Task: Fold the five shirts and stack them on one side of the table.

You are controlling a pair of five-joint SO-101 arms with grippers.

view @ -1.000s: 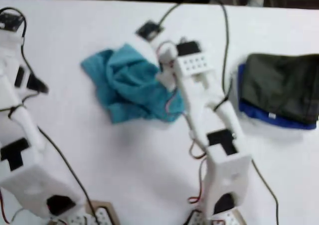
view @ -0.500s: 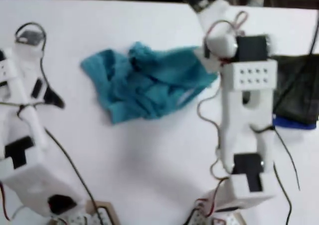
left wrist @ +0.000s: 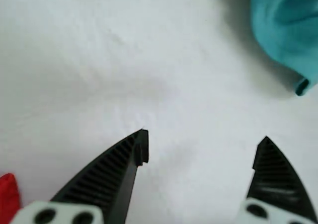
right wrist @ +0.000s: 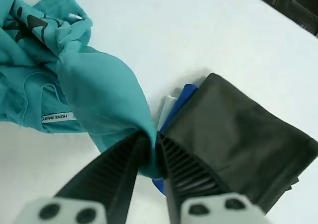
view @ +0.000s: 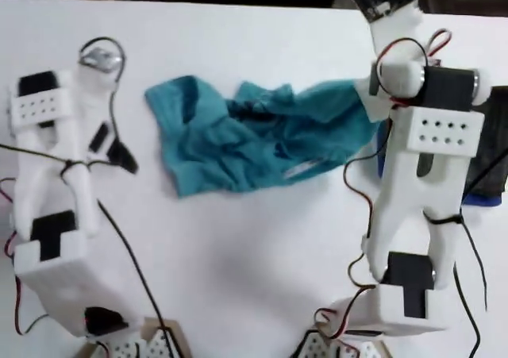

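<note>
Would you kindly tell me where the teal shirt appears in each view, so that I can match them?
High view: the teal shirt lies crumpled on the table's far middle, one end stretched to the right tool.
Left wrist view: its hem sits at the frame edge, beyond the open left tool, untouched.
Right wrist view: a fold is pinched in the right tool.
Shared landmark: the folded dark shirt, beside the right tool in the high and right wrist views.

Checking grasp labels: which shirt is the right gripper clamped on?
The teal shirt, crumpled and stretched across the table; the right gripper pinches its edge. The dark shirt and blue shirt under it lie folded in a stack.
</note>
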